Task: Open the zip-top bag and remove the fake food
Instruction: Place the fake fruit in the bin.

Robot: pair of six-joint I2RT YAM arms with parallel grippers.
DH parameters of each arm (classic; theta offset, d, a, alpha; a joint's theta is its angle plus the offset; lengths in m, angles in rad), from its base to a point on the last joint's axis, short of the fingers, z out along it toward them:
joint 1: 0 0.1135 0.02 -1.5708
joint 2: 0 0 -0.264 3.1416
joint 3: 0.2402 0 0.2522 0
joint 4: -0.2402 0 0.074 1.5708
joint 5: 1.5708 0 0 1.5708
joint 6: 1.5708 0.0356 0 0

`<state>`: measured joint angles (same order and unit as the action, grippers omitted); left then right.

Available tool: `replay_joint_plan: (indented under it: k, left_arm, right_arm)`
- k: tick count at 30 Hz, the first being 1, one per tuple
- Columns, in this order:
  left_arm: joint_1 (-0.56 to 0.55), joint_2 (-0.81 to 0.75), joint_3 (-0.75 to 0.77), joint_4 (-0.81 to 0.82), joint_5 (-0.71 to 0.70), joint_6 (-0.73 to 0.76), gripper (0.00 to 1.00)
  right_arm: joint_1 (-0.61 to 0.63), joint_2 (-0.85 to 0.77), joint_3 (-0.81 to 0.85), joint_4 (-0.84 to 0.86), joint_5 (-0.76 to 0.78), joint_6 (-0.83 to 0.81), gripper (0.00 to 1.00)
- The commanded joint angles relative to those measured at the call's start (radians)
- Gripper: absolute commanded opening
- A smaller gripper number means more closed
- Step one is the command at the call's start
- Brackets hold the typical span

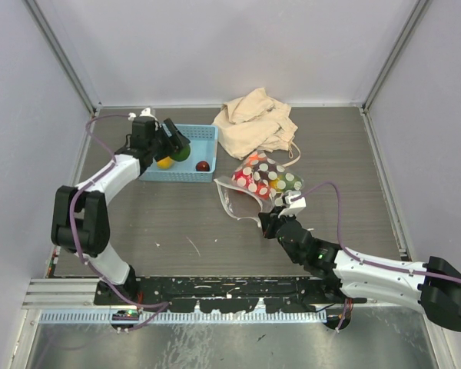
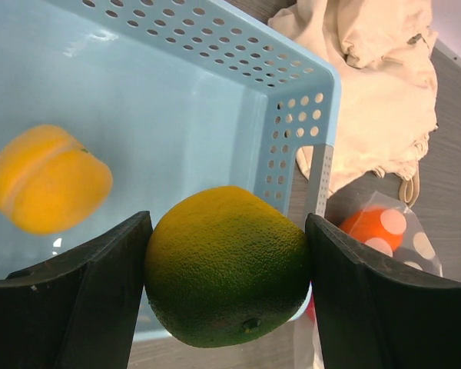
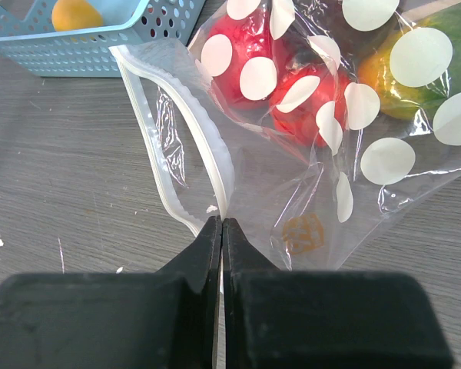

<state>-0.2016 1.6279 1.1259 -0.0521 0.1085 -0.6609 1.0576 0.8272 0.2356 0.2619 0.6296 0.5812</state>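
1. Your table (image 1: 177, 231) has a dark grey, wood-grained top.
2. At your far left stands a light blue perforated basket (image 1: 178, 176).
3. Just beside it on the right, a crumpled beige cloth bag (image 1: 253, 123) lies by the back edge.
4. Nearer you, the dotted zip-top bag (image 1: 270, 181) lies at centre, its white-edged mouth turned left.
5. A few white specks (image 1: 192, 246) dot the bare wood in front.

Basket (image 1: 180, 176) left of zip-top bag (image 1: 266, 181)
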Motion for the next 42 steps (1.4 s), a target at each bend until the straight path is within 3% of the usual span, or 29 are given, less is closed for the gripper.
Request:
replay_joint_plan:
  k: [1, 6, 10, 16, 22, 29, 34, 42]
  left_arm:
    - [0.006, 0.060, 0.103, -0.029, -0.023, 0.018, 0.31]
    - [0.005, 0.118, 0.163, -0.059, -0.019, 0.032, 0.54]
    - [0.005, 0.130, 0.191, -0.071, -0.032, 0.052, 0.78]
    - [0.005, 0.083, 0.183, -0.046, -0.052, 0.085, 0.99]
    - [0.013, -0.031, 0.067, 0.066, -0.037, 0.102, 0.98]
    - [0.062, -0.233, -0.262, 0.450, 0.063, -0.020, 0.98]
    - [0.065, -0.306, -0.335, 0.472, 0.233, -0.077, 0.98]
    - [0.046, -0.408, -0.525, 0.668, 0.486, -0.291, 1.00]
  right_arm:
    - [-0.003, 0.001, 0.011, 0.045, 0.010, 0.002, 0.02]
    - [-0.003, 0.000, 0.010, 0.042, 0.014, 0.002, 0.02]
    - [-0.003, -0.003, 0.005, 0.041, 0.015, 0.006, 0.02]
    - [-0.003, -0.003, 0.004, 0.041, 0.014, 0.005, 0.02]
    - [-0.003, -0.011, 0.003, 0.033, 0.012, 0.008, 0.02]
    - [-0.003, -0.020, 0.005, 0.025, 0.006, 0.003, 0.02]
    - [-0.003, -0.030, 0.008, 0.019, -0.002, -0.006, 0.02]
    - [-0.004, -0.083, 0.011, -0.010, -0.029, -0.028, 0.03]
